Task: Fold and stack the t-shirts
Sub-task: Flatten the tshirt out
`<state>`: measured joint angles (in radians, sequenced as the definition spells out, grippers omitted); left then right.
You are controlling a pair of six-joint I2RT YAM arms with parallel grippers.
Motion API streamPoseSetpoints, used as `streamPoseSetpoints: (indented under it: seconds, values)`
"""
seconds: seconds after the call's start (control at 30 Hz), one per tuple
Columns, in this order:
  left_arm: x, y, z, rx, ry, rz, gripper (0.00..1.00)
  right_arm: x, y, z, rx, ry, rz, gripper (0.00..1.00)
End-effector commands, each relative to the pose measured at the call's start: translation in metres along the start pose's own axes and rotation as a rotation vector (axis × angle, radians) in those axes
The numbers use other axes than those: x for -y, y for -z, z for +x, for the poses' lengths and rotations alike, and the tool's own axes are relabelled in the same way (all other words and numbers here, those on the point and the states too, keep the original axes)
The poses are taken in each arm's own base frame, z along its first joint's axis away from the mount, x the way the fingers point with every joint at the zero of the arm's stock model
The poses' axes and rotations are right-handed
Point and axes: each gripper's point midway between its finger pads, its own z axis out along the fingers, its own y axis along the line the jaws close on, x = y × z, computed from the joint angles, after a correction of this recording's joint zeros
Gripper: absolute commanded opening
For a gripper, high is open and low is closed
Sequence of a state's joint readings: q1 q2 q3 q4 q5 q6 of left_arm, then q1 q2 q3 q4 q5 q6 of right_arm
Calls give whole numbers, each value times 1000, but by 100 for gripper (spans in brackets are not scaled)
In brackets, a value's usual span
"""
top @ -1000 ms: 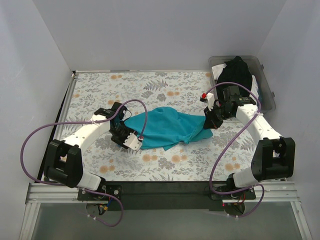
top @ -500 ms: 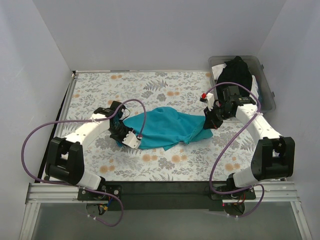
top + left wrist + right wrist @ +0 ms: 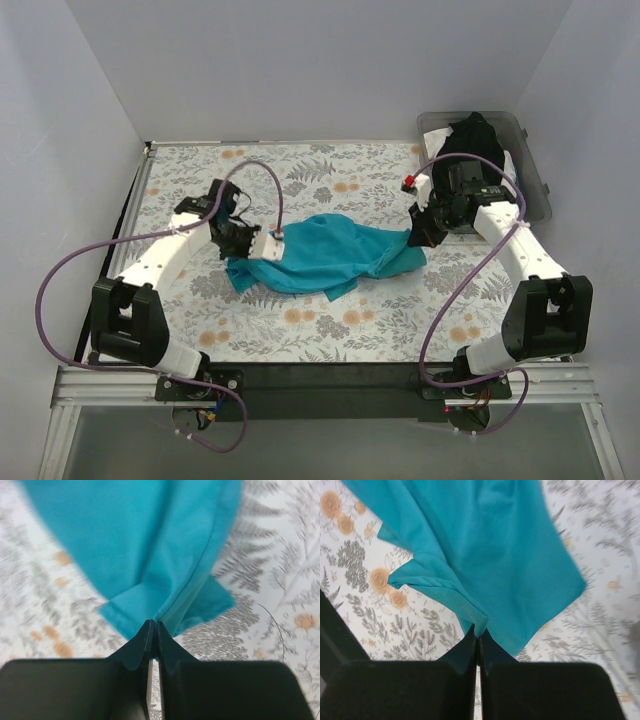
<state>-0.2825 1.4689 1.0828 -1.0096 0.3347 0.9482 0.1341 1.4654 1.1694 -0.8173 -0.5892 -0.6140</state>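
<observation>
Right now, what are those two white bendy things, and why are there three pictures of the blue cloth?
Those are two robot arms, bolted to the near edge of a table. One picture looks down from above. The other two come from small cameras on each arm's wrist, so you see the black fingers up close. Over the flowery tablecloth is a crumpled teal t-shirt. The left gripper pinches one end and the right gripper pinches the other, both shut on the cloth. In the back corner, a clear bin holds a black shirt.
</observation>
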Motion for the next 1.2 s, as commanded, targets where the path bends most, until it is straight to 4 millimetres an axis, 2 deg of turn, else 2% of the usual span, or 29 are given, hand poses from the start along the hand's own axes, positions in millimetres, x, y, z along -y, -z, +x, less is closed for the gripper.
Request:
streamPoseSetpoints:
  seconds: [0.0, 0.03, 0.07, 0.1, 0.13, 0.17, 0.27, 0.3, 0.33, 0.37, 0.4, 0.47, 0.5, 0.53, 0.6, 0.67, 0.77, 0.83, 0.93, 0.97, 1.0, 1.07, 1.1, 1.13, 1.17]
  values:
    - [-54, 53, -21, 170, 331, -196, 0, 8, 34, -54, 114, 93, 101, 1]
    - [-75, 80, -26, 203, 372, -255, 0, 10, 42, -63, 133, 107, 123, 1]
    - [-83, 91, -26, 231, 420, -275, 0, 13, 57, -84, 175, 142, 160, 1]
    - [-91, 103, -24, 285, 528, -293, 0, 15, 67, -94, 195, 157, 190, 1]
    - [-99, 116, -24, 309, 561, -327, 0, 17, 77, -104, 217, 169, 216, 1]
    - [-112, 138, -22, 334, 584, -391, 0, 17, 96, -126, 263, 209, 257, 1]
    - [-126, 181, -30, 428, 688, -502, 0, 16, 128, -152, 326, 250, 341, 1]
    - [-126, 198, -32, 450, 709, -544, 0, 12, 150, -167, 366, 283, 396, 1]
    - [-125, 209, -39, 486, 756, -557, 0, 10, 163, -173, 391, 293, 425, 1]
    - [-124, 224, -33, 489, 784, -609, 0, 7, 174, -178, 410, 303, 451, 1]
    - [-117, 243, -40, 511, 806, -661, 0, -3, 198, -186, 451, 331, 502, 1]
    - [-113, 266, -45, 544, 863, -747, 0, -15, 219, -191, 496, 345, 549, 1]
    - [-102, 281, -54, 563, 873, -799, 0, -27, 239, -193, 534, 361, 593, 1]
    - [-103, 296, -51, 560, 886, -881, 0, -33, 251, -196, 564, 362, 619, 1]
    - [-90, 316, -62, 601, 909, -952, 0, -46, 280, -202, 640, 380, 699, 1]
    - [-89, 330, -60, 600, 932, -1020, 0, -53, 297, -209, 693, 399, 741, 1]
    - [-90, 345, -61, 612, 929, -1075, 0, -57, 308, -219, 734, 419, 757, 1]
    - [-97, 346, -56, 606, 935, -1091, 0, -48, 299, -225, 725, 416, 737, 1]
    - [-116, 335, -38, 577, 973, -1095, 0, -22, 281, -234, 701, 400, 727, 1]
    - [-122, 327, -31, 563, 983, -1086, 0, -15, 279, -241, 711, 403, 732, 1]
    - [-133, 318, -20, 549, 996, -1080, 0, 0, 268, -247, 699, 390, 722, 1]
    - [-155, 319, -8, 538, 971, -1125, 0, 14, 263, -262, 719, 379, 722, 1]
    - [-172, 307, 5, 524, 993, -1109, 0, 31, 257, -273, 719, 367, 729, 1]
    - [-187, 310, 12, 527, 984, -1136, 0, 38, 256, -280, 733, 349, 731, 1]
    - [-209, 308, 24, 533, 1001, -1141, 0, 50, 259, -296, 760, 353, 753, 1]
